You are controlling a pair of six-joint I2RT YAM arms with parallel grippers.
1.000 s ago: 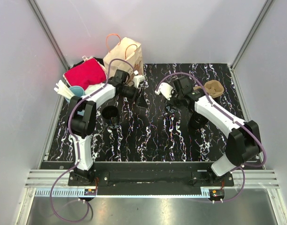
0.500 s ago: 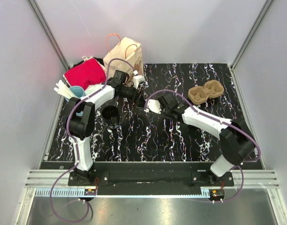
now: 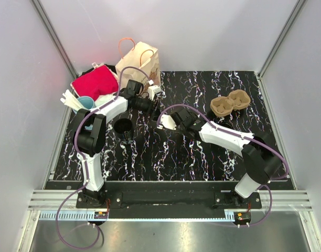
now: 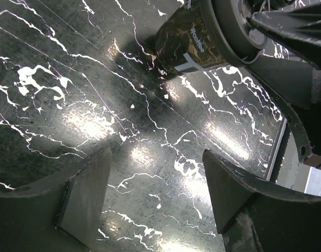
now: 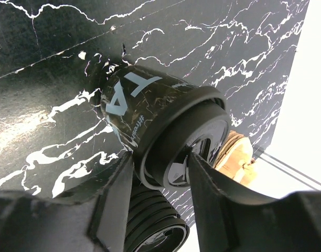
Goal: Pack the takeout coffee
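Observation:
The takeout coffee is a black cup (image 5: 131, 105) with a black lid (image 5: 202, 131), tilted with its base low over the marbled table (image 4: 97, 105). My right gripper (image 5: 159, 156) is opening at its lid end, one finger against the rim and the other on the lid. From the left wrist the cup (image 4: 189, 39) lies just beyond my left gripper (image 4: 155, 173), which is open with only table between its fingers. From above, the right gripper (image 3: 164, 121) sits beside the left gripper (image 3: 151, 107), in front of the brown paper bag (image 3: 139, 62).
A cardboard cup carrier (image 3: 228, 102) lies at the back right. A lidless black cup (image 3: 122, 126) stands left of the grippers. A red cloth (image 3: 95, 82), a pale blue cup (image 3: 86, 102) and white items are heaped at the back left.
My right arm has shifted slightly left towards the left gripper, uncovering the cup carrier. The left arm has hardly moved.

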